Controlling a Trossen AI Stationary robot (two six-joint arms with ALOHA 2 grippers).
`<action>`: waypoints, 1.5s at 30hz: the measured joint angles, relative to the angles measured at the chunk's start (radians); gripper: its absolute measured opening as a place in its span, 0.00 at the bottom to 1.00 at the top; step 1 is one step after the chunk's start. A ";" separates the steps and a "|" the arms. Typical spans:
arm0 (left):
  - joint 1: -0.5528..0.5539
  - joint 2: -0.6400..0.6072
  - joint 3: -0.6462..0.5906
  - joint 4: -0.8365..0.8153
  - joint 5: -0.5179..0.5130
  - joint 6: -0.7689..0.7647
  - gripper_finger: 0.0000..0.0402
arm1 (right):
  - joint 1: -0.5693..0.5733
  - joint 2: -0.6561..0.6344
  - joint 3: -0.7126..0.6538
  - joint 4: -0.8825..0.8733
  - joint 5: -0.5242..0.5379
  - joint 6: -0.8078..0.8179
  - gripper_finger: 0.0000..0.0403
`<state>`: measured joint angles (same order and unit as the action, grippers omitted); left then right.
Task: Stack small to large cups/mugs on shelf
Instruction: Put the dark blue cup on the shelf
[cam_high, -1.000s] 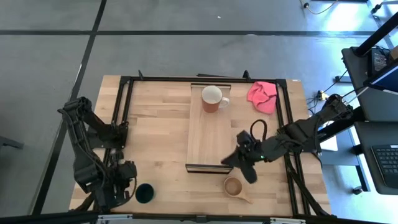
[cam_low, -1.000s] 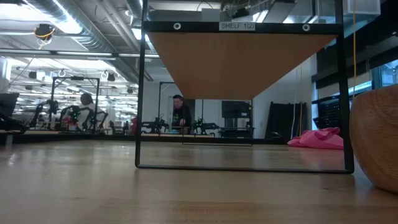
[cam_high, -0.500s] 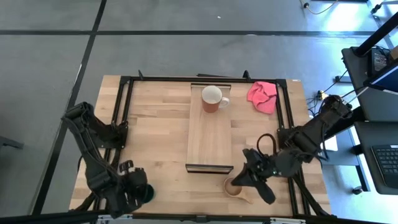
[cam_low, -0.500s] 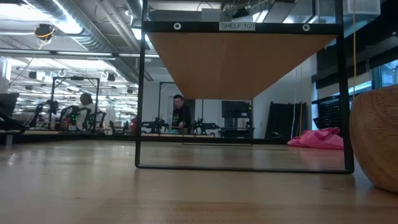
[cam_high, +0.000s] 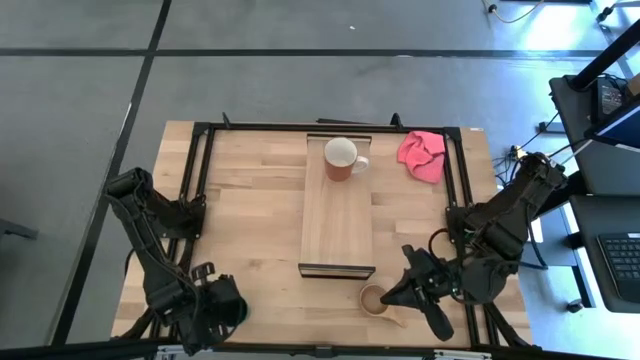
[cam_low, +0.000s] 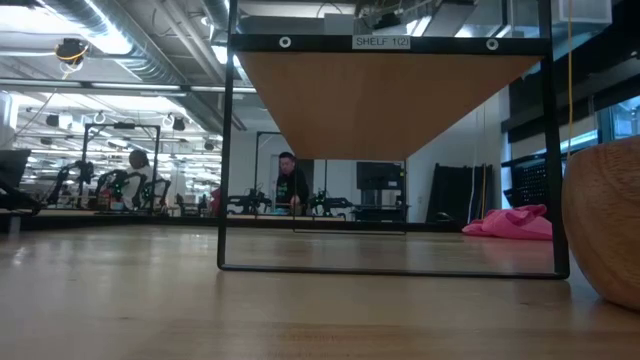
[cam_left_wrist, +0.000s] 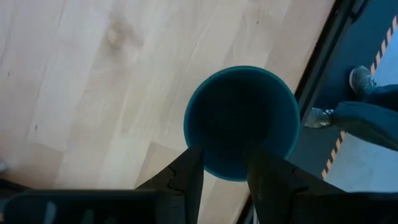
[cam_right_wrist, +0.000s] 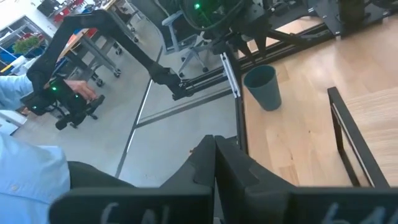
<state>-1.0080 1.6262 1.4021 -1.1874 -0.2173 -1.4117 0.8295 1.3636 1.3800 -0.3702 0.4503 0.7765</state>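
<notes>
The dark green cup (cam_left_wrist: 242, 118) stands on its base near the table's near-left corner (cam_right_wrist: 261, 87). In the high view my left gripper (cam_high: 225, 303) hides it. That gripper (cam_left_wrist: 225, 152) is open and points down over the cup's rim. The tan wooden cup (cam_high: 375, 298) rests on the table just before the shelf's dark near end (cam_high: 337, 270); it also shows in the low view (cam_low: 605, 220). My right gripper (cam_high: 390, 295) is shut (cam_right_wrist: 216, 140), just right of the wooden cup. The red-orange mug (cam_high: 340, 158) stands at the far end of the shelf (cam_high: 338, 225). My left gripper comes at the green cup from above, both fingers (cam_left_wrist: 189, 171) over the part of the rim (cam_left_wrist: 214, 175) nearest them. Whether they touch the rim I cannot tell. My right gripper's shut tips are well above the wooden cup's right side (cam_high: 384, 297) and do not touch it.
A pink cloth (cam_high: 422, 155) lies at the far right of the table, also in the low view (cam_low: 510, 222). A black frame (cam_low: 225, 150) carries the shelf above the tabletop. A person's shoes (cam_left_wrist: 364, 78) and blue sleeve (cam_right_wrist: 25, 168) show beyond the near edge.
My left gripper has swung right and toward the near edge, ending over the green cup and covering it in the high view. My right gripper has moved from the shelf's near end toward the near edge, staying well above the wooden cup. The cups have stayed put.
</notes>
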 joint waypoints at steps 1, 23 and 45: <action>0.001 0.000 0.000 0.000 0.000 0.000 0.27 | 0.000 0.000 0.000 0.000 0.000 0.000 0.02; 0.037 -0.001 -0.193 0.132 0.046 -0.019 0.27 | 0.000 0.000 0.000 -0.019 0.002 -0.003 0.02; 0.087 -0.011 -0.210 0.176 0.133 0.002 0.02 | -0.001 0.001 0.000 0.034 0.048 0.003 0.02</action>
<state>-0.9207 1.6149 1.1919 -1.0118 -0.0841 -1.4098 0.8288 1.3642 1.3796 -0.3364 0.4984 0.7795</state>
